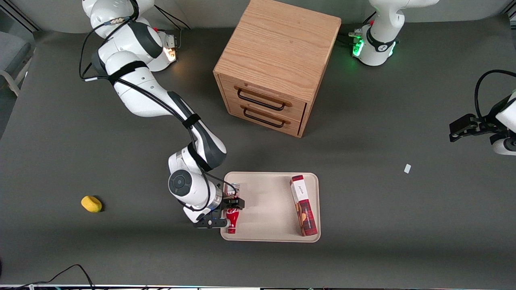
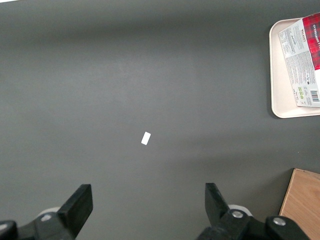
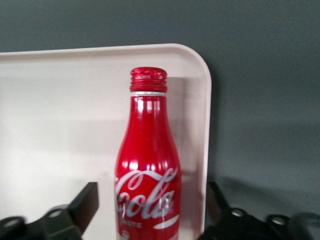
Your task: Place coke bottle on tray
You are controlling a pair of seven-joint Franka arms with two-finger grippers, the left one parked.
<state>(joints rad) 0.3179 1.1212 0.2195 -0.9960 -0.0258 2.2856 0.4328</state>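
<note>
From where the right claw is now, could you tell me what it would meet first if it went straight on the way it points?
The claw straddles the lying coke bottle at the tray edge, fingers apart. Straight on lies the bottle, then the tray under it; depth is hard to judge.

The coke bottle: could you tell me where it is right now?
The coke bottle lies on the tray along its rim toward the working arm's end, between the fingers of the open gripper, well apart from the red-and-white box.
</note>
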